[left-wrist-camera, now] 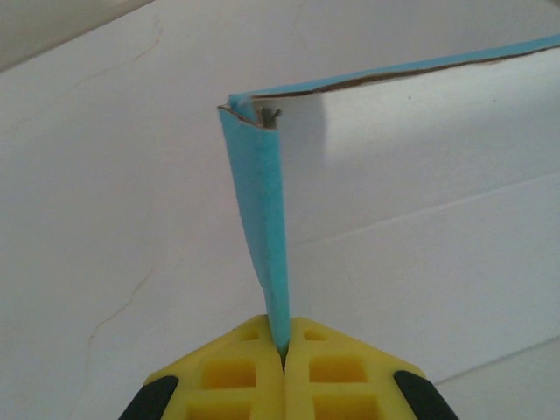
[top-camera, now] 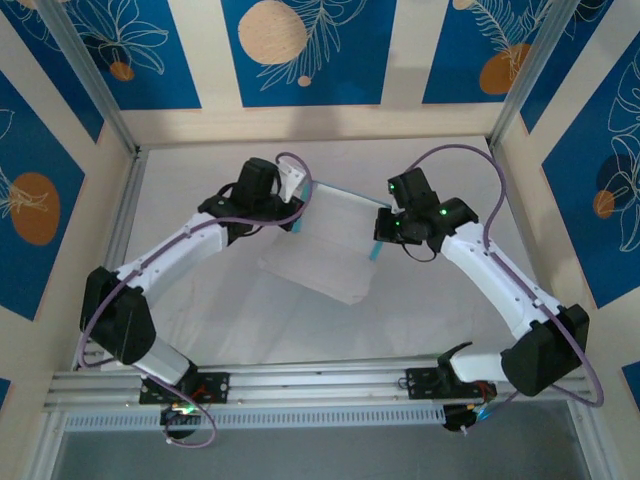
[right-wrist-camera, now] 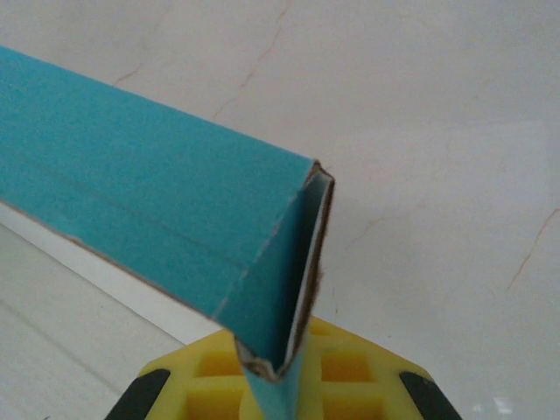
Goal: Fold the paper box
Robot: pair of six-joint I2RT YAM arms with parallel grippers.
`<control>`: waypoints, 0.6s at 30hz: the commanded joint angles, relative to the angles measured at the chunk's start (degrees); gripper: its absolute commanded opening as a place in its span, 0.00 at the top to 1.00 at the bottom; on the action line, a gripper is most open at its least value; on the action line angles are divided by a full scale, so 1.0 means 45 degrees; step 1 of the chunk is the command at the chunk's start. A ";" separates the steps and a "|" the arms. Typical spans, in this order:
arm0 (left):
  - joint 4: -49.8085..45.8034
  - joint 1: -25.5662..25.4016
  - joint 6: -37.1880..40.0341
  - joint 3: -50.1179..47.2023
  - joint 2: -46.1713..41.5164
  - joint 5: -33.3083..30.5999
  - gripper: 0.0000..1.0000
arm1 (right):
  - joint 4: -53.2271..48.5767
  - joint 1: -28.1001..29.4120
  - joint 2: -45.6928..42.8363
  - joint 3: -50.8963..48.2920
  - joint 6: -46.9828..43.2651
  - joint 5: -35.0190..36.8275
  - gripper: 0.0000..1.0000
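Left hand [left-wrist-camera: 283, 348] and right hand [right-wrist-camera: 275, 369] pinch paper box [top-camera: 325, 248] corner flaps, mid-frame, probably to stand its wall up.

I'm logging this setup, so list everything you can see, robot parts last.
paper box: one, white and light blue, partly folded, mid-table
table: one, white, beneath everything
wall panels: several, blue with orange circles, around the table
frame rails: several, silver, near edge and corners
cables: two, purple, one by each arm
arms: two, white and black, bases at near edge
left hand: one, yellow fingers, shut on a blue flap
right hand: one, yellow fingers, shut on a folded blue corner
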 commanded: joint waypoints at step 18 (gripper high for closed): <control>0.1380 -0.2556 0.2135 0.0129 0.1048 -0.9155 1.00 | -0.0971 0.1476 0.1337 0.2237 0.4141 0.0595 1.00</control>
